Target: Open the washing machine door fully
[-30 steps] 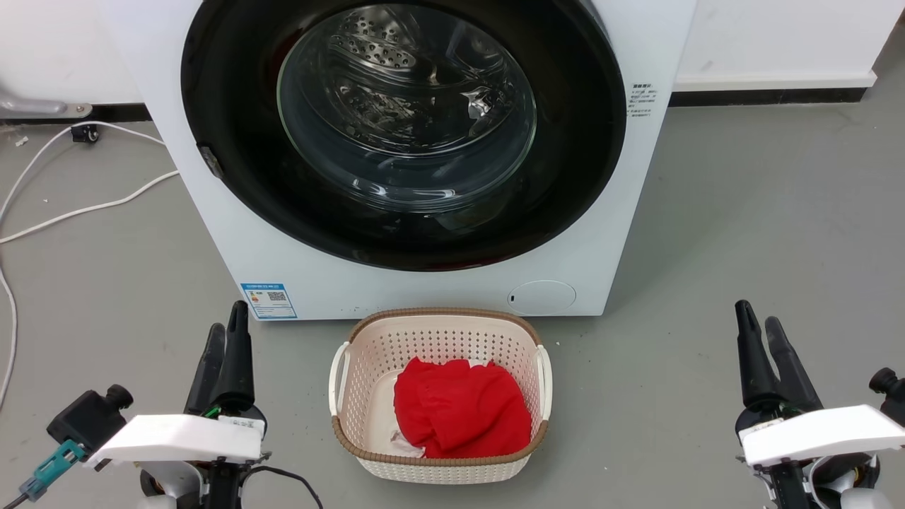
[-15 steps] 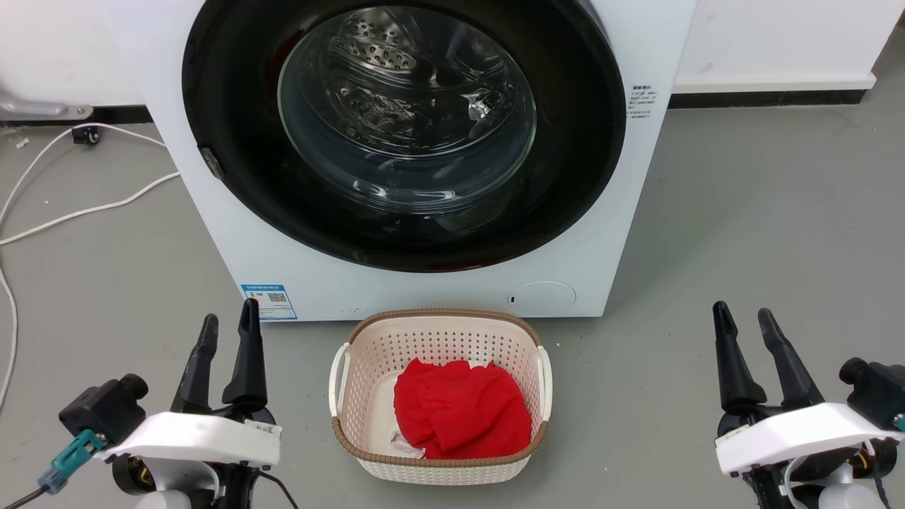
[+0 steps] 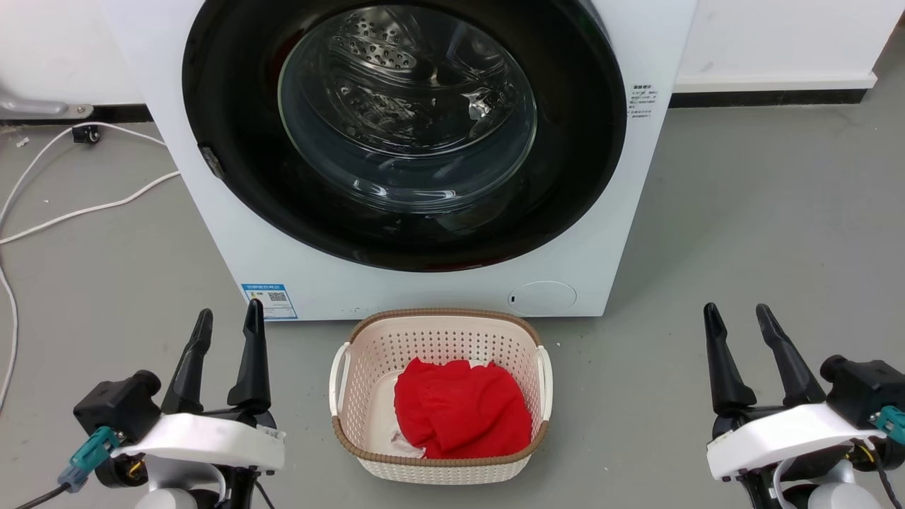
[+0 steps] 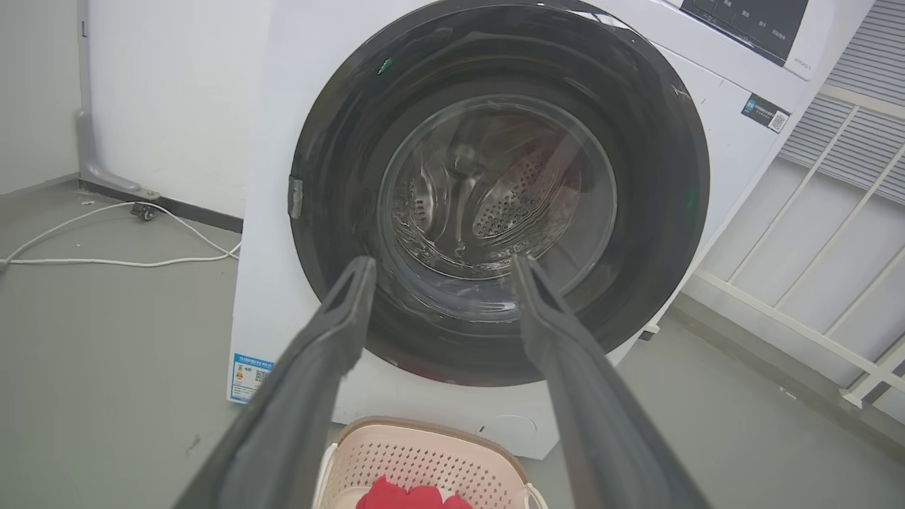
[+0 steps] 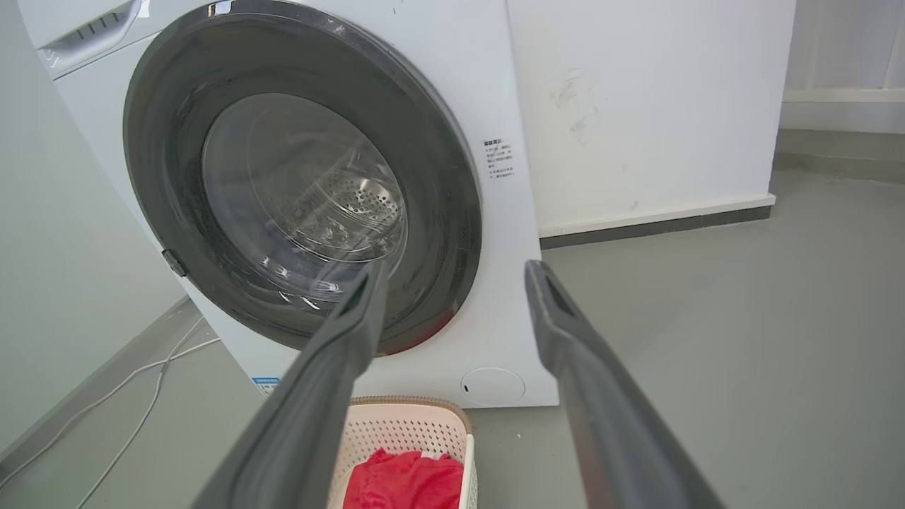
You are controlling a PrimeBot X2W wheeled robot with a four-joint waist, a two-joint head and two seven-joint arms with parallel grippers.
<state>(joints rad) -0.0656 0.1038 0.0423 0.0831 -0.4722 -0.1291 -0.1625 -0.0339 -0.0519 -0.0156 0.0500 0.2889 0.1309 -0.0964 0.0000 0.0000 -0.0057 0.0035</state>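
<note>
Head: glossy black-rimmed round glass washing machine door (image 3: 406, 127) sits shut on the white box-shaped washing machine (image 3: 424, 290). My left hand (image 3: 230, 308) and right hand (image 3: 735, 308) are low, fingers apart, empty, well clear of it.
Left wrist: small grey tab (image 4: 295, 197) on the rim's edge. The rim looks slick, so my grip may slip.
Right wrist: cream perforated plastic basket (image 5: 410, 401) just before the machine. My arm could clip it.

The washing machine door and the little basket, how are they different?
The washing machine door is round, glossy black with clear glass; the basket is squarish, cream, full of holes. The door stands upright and shut; the basket sits open-topped on the floor, holding red cloth. Both are untouched.
</note>
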